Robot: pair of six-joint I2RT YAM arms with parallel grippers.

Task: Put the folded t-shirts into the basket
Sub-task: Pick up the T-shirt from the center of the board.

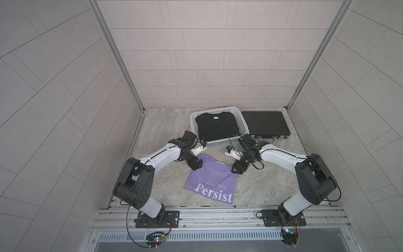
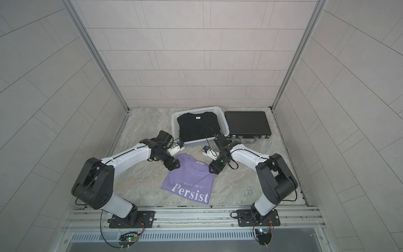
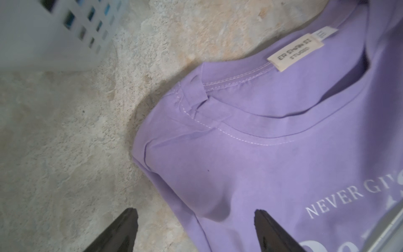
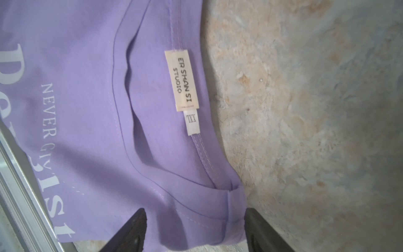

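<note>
1. Both top views are fairly bright, evenly and softly lit, with no glare.
2. Their wide lens stretches the pale tiled walls (image 1: 54,87) toward the picture edges.
3. In the left wrist view the white perforated plastic basket (image 3: 43,32) is blurred.
4. There the lilac folded cotton t-shirt (image 3: 261,152) throws a soft shadow on the marbled grey-beige tabletop (image 3: 65,131).
5. In the right wrist view the cream neck label (image 4: 182,80) is sharp and the tabletop beside it is hazy.

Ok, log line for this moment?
lilac shirt: on table | black shirt: in basket | left gripper: open, at collar corner | right gripper: open, at opposite corner
</note>
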